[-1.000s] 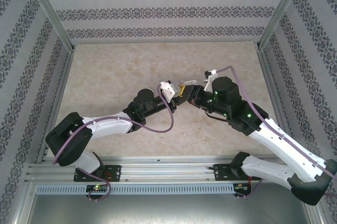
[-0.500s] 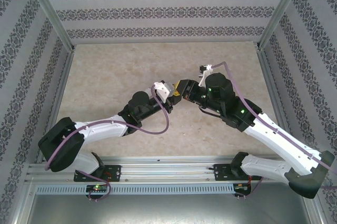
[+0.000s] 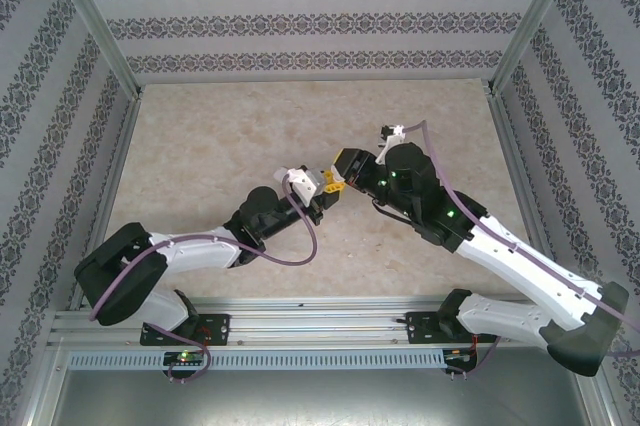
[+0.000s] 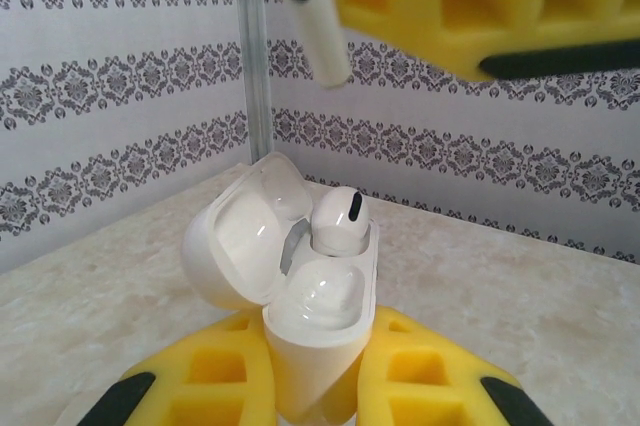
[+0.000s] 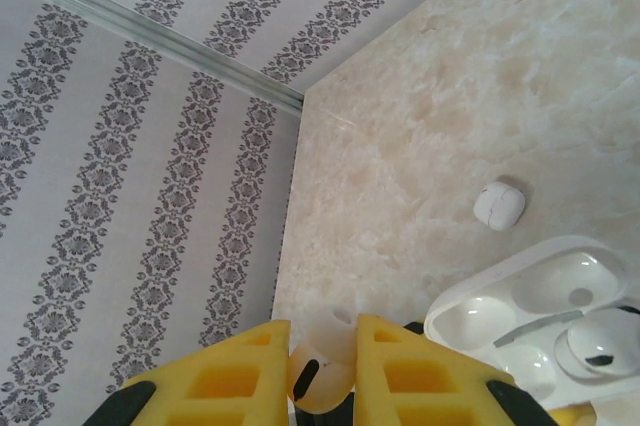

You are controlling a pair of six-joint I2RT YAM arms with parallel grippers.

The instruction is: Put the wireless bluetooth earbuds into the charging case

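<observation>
My left gripper (image 4: 320,334) is shut on the open white charging case (image 4: 318,346), held upright with its lid (image 4: 235,236) swung to the left. One white earbud (image 4: 338,216) sits in the far slot. The near slot (image 4: 322,298) is empty. My right gripper (image 5: 320,331) is shut on a second earbud (image 5: 322,371). From the left wrist that earbud's stem (image 4: 322,31) hangs just above the case, beside a yellow finger (image 4: 480,6). From above, the left gripper (image 3: 322,186) and the right gripper (image 3: 343,174) meet at mid-table.
A small closed white case (image 5: 499,205) lies on the marble tabletop (image 5: 450,96) beyond the held case (image 5: 530,316). Patterned walls (image 3: 320,16) and a metal frame post (image 4: 254,46) enclose the table on three sides.
Both grippers have shifted left while staying close together. The left arm has moved only a little, and the right gripper has come over the case.
</observation>
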